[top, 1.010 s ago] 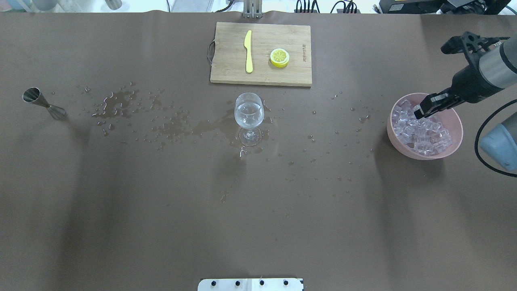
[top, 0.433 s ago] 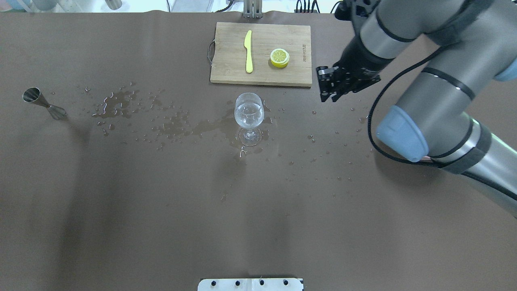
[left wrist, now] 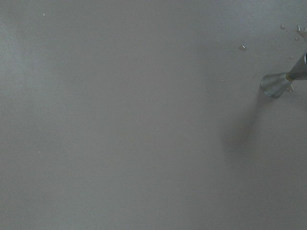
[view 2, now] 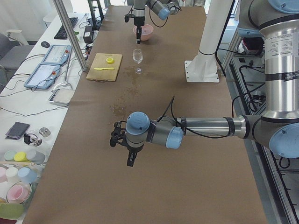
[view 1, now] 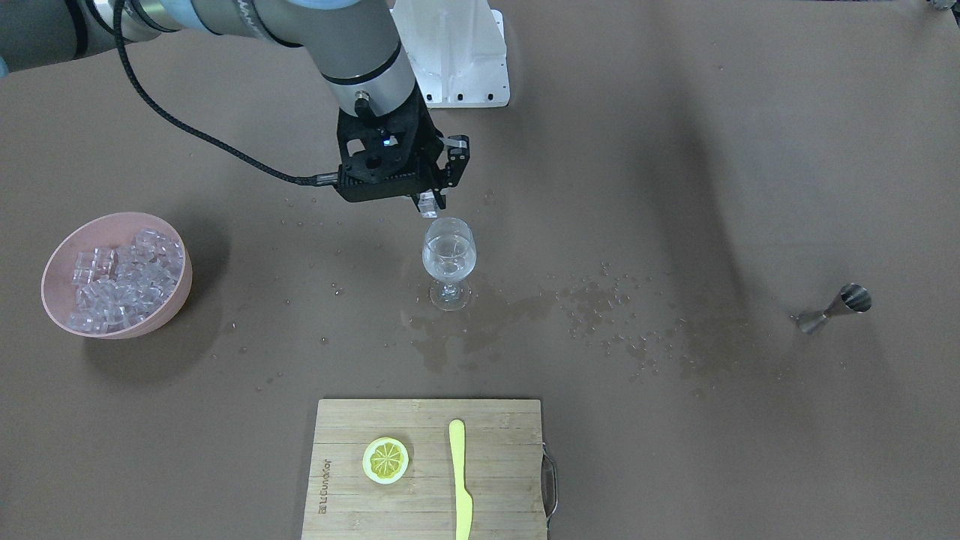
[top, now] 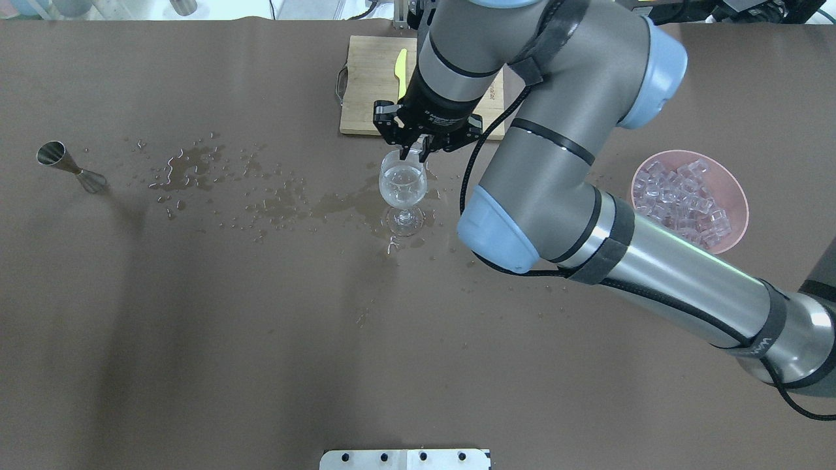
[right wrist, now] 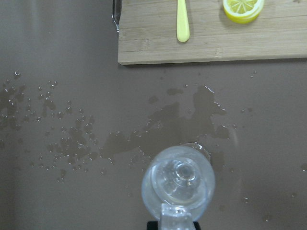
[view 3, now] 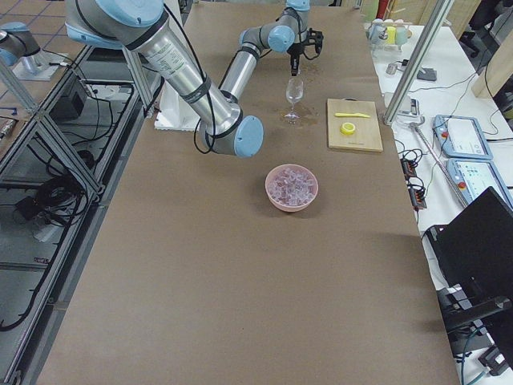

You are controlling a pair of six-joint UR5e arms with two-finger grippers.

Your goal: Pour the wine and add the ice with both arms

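Note:
The wine glass (top: 403, 186) stands mid-table with a little clear wine (view 1: 448, 262) in its bowl. My right gripper (top: 413, 155) hangs just above the glass rim. It is shut on one small clear ice cube (view 1: 428, 202), which also shows at the bottom edge of the right wrist view (right wrist: 176, 215), over the glass (right wrist: 178, 184). The pink bowl (top: 738, 196) of ice cubes (top: 682, 199) stands far right. My left gripper (view 2: 131, 161) shows only in the exterior left view, low over bare table; I cannot tell whether it is open or shut.
A steel jigger (top: 65, 168) stands upright at the far left; it also shows in the left wrist view (left wrist: 283, 81). A wooden board (view 1: 427, 465) holds a lemon slice (view 1: 385, 459) and a yellow knife (view 1: 459, 480). Spilled drops (top: 196, 170) wet the table left of the glass.
My right arm has swung left from the ice bowl, past the board's corner, to just above the wine glass, with an ice cube in its fingers. The glass and jigger have not moved.

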